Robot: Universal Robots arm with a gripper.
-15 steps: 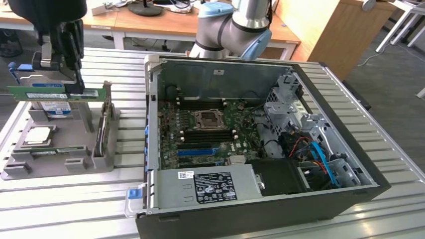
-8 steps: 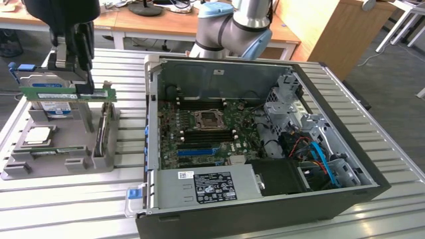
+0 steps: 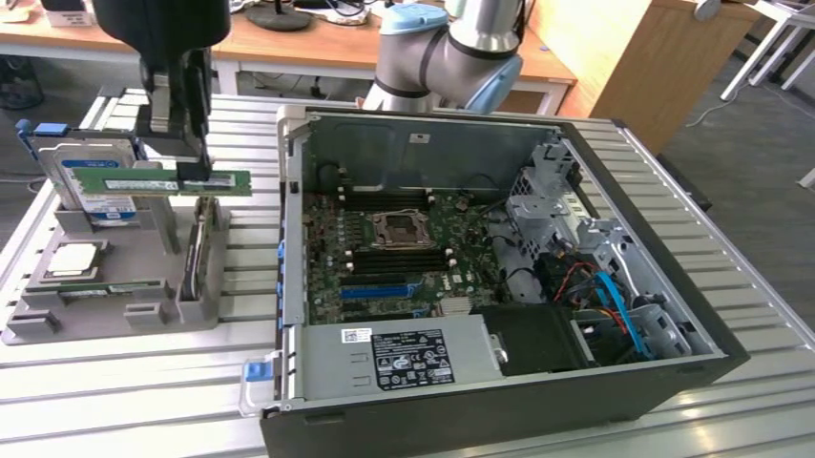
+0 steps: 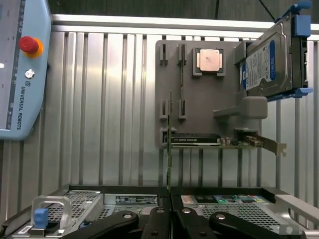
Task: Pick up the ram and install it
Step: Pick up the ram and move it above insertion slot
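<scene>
Tool (image 3: 194,170) clamped on slim green circuit-board ram stick (image 3: 128,181), off-centre, held above grey plastic parts holder (image 3: 76,329) beneath the tool. Risk: uneven grip, so stick may tilt or slip.

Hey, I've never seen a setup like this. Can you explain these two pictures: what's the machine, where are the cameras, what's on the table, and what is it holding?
The machine is a robot arm working over a slatted metal table. One picture comes from a camera standing off the arm. The other comes from a camera on its wrist, looking down past the gripper. On the table are an open computer case with its motherboard exposed, and a grey parts holder. The holder carries a hard drive, a processor chip and an expansion card. The gripper is shut on the ram, a slim green memory stick, held in the air above the holder.
</scene>
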